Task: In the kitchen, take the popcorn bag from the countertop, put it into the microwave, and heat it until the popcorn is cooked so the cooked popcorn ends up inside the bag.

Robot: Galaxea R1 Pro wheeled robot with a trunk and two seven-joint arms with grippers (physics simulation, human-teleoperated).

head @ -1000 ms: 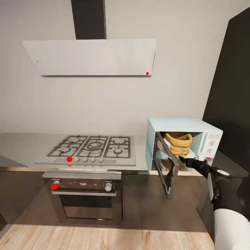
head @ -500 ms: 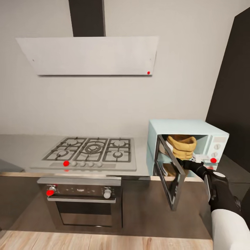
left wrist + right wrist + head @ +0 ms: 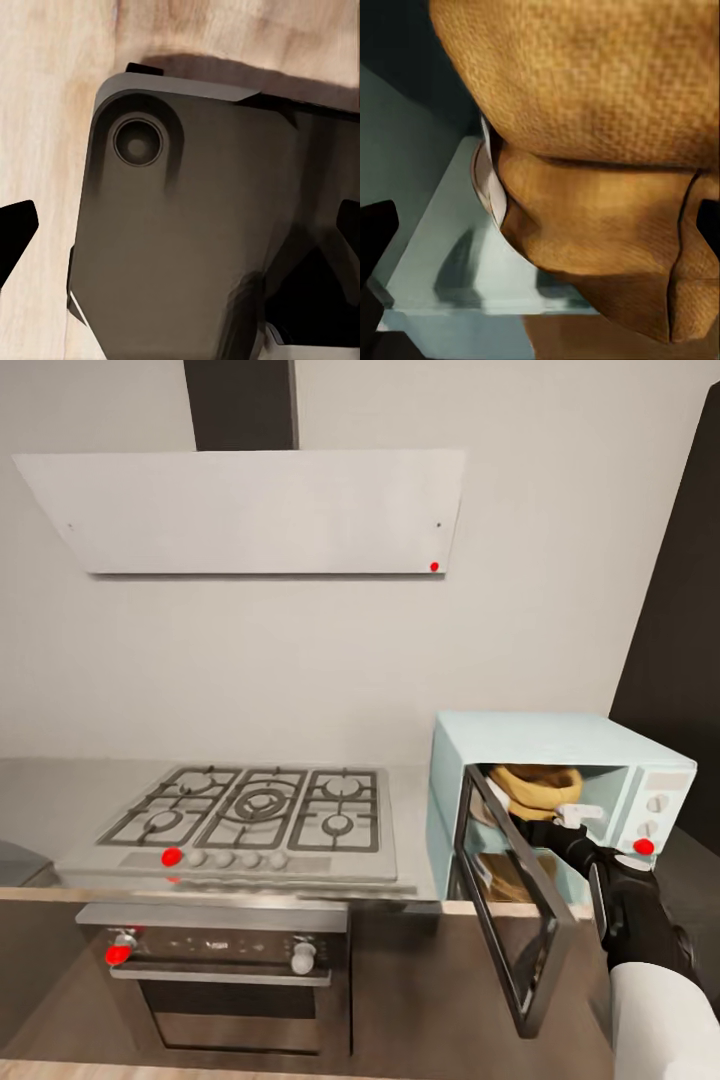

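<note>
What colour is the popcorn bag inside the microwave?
Tan-orange, with a woven texture; the popcorn bag shows best in the right wrist view.

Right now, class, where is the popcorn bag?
In the head view, the popcorn bag sits inside the open microwave at the right, beside the gas hob, just beyond the right gripper.

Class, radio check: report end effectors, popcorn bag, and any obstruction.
Right end effector at microwave mouth, fingers spread either side of popcorn bag. Bag inside cavity. Left end effector open over wooden floor. Microwave door hanging open.
</note>
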